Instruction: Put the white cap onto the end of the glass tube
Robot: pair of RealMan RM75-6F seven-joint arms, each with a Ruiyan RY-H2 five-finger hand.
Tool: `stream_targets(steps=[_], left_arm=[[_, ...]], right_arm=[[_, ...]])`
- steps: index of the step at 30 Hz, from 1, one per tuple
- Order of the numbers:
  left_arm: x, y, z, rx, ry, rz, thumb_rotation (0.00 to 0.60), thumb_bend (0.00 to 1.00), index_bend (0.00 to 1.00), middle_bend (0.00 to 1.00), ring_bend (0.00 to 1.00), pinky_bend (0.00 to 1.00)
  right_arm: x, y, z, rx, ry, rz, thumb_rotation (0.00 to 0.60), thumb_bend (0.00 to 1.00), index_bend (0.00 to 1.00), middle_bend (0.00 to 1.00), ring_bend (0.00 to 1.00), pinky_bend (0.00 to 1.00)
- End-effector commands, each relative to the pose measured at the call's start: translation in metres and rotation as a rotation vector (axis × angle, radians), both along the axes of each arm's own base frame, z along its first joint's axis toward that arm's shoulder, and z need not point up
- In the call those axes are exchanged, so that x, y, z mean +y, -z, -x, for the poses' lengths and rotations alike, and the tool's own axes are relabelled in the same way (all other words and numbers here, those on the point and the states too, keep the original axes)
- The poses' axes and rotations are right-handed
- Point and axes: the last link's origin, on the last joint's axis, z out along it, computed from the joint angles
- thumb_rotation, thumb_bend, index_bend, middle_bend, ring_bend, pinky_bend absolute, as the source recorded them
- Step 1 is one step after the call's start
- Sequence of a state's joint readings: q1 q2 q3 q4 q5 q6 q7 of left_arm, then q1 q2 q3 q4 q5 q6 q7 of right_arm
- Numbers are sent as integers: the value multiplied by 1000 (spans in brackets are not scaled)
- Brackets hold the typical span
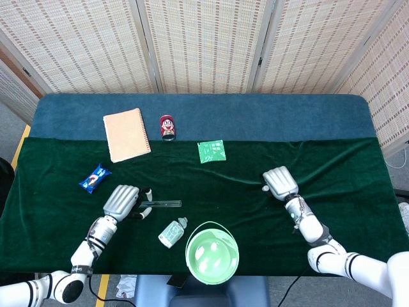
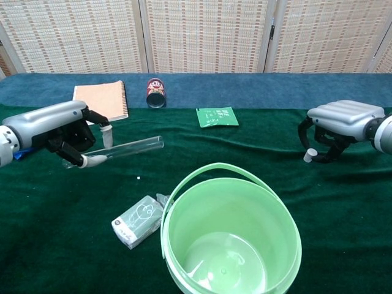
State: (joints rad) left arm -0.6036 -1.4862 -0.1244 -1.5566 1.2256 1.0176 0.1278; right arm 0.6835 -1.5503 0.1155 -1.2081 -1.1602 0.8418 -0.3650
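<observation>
Left robot hand [image 2: 58,131] clamped on glass tube [image 2: 131,147]; right robot hand [image 2: 343,122] pinching white cap [image 2: 310,155] (low over the bench [image 2: 343,202]).

The right hand [image 1: 280,183] leaves most of the white cap [image 1: 264,188] in view at its nine o'clock side; whether the fingers touch it is unclear.

Glass tube [image 2: 125,147]: clear, slender, roughly horizontal, open end toward 3 o'clock and slightly raised above the green cloth, 9 o'clock end held in the left hand [image 2: 58,131]. White cap [image 2: 310,155]: small, at the right hand's [image 2: 343,125] fingertips, far toward 3 o'clock from the tube.
</observation>
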Motion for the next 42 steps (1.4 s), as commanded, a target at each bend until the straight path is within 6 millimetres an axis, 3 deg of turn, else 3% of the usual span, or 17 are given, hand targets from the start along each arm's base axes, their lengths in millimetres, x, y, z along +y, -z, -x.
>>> stream_targets(steps=[1, 6, 8, 9, 13, 20, 32, 42], left_arm=[[1, -2, 0, -14, -6, -2, 600, 507, 667, 937, 887, 908], [3, -5, -2, -46, -15, -1, 600, 507, 667, 937, 887, 908], [5, -8, -7, -81, -17, -1, 600, 507, 667, 936, 887, 908], [5, -9, -12, -111, -14, -3, 600, 507, 667, 936, 887, 908], [4, -8, -20, -171, -7, 10, 600, 507, 667, 937, 889, 910], [2, -3, -34, -243, 0, 41, 600, 507, 667, 937, 890, 913], [-6, 9, -60, -413, -7, 98, 600, 507, 667, 937, 890, 913], [-13, 13, -70, -494, 16, 98, 600, 507, 667, 937, 889, 913]], right_arm=[[-1, -7, -6, -32, 0, 12, 600, 492, 622, 920, 1000, 1000], [1, -21, -19, -88, -16, 24, 600, 526, 673, 931, 1000, 1000], [5, -40, -41, -161, -48, 31, 600, 539, 694, 943, 1000, 1000], [11, -54, -63, -232, -88, 30, 600, 542, 699, 947, 1000, 1000], [31, -84, -100, -330, -119, -48, 600, 546, 709, 955, 1000, 1000], [49, -103, -141, -456, -167, -123, 600, 545, 712, 956, 1000, 1000], [64, -104, -178, -549, -244, -205, 600, 548, 719, 957, 1000, 1000], [68, -107, -183, -559, -262, -197, 600, 554, 720, 957, 1000, 1000]])
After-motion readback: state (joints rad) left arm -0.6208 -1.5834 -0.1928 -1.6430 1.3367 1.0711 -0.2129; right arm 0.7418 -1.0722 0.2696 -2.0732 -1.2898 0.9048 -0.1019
